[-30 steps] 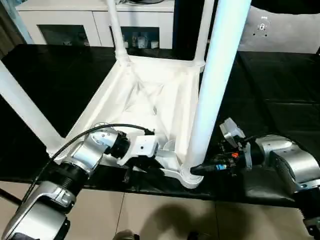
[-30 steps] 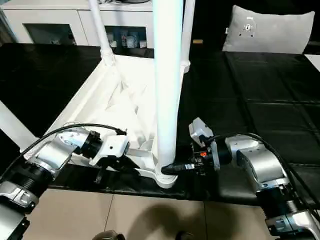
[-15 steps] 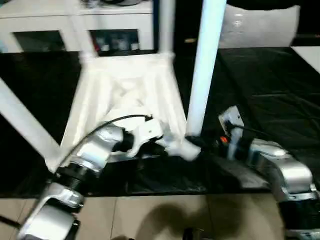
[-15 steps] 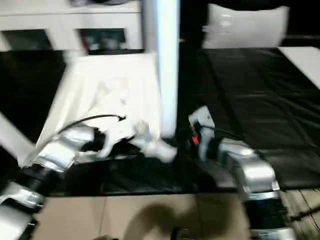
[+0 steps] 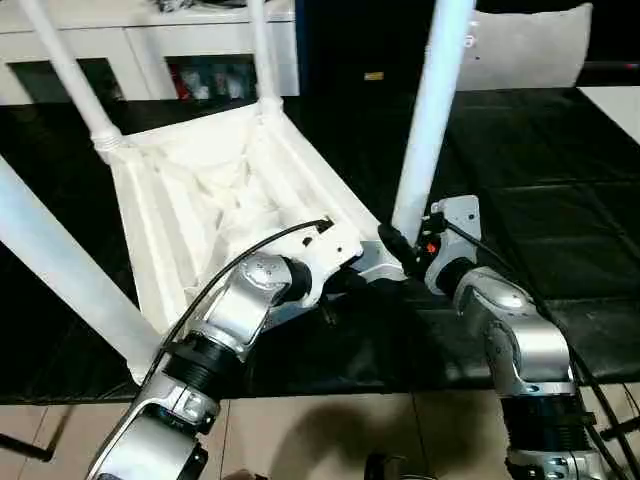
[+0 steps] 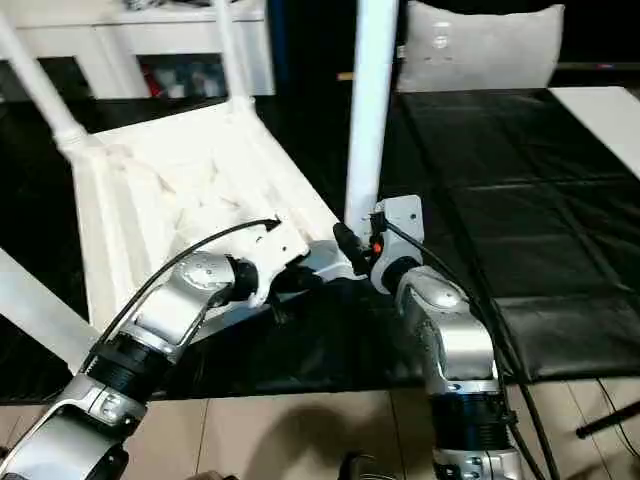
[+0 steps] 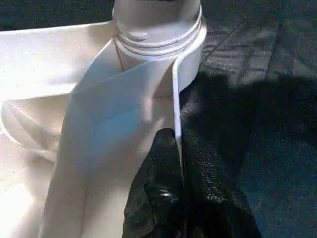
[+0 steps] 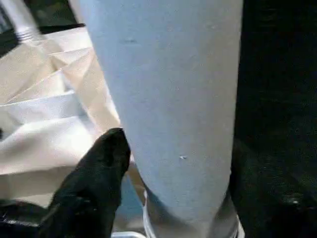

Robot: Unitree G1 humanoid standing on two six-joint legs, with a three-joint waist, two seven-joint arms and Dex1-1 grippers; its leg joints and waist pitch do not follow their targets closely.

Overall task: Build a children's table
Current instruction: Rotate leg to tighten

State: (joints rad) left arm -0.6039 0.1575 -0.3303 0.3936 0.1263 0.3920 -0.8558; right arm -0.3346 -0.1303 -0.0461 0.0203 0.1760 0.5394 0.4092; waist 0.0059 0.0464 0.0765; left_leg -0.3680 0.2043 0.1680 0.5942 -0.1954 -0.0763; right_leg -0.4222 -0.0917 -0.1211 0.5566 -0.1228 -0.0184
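Since a second ago the upturned children's table (image 5: pixel 210 190) has swung round on the black counter (image 5: pixel 560 200): its near corner with the leg (image 5: pixel 428 120) in its socket now points toward the robot's right, and the far legs lean off to the left. The table lies top-down with its ribbed underside up, all four legs standing in their corner sockets.

Robot's left end effector (image 7: pixel 179 163) is pinched shut on the thin rim of the tabletop just beside that corner socket, one black finger on each side of the rim. Its right end effector (image 5: pixel 392 243) sits at the foot of the near leg; one black finger (image 8: pixel 99 168) rests against the leg, but whether it grips cannot be told.

Judging by this, the legs are in and the robot is screwing the near leg tight, the table swinging along with the twist.
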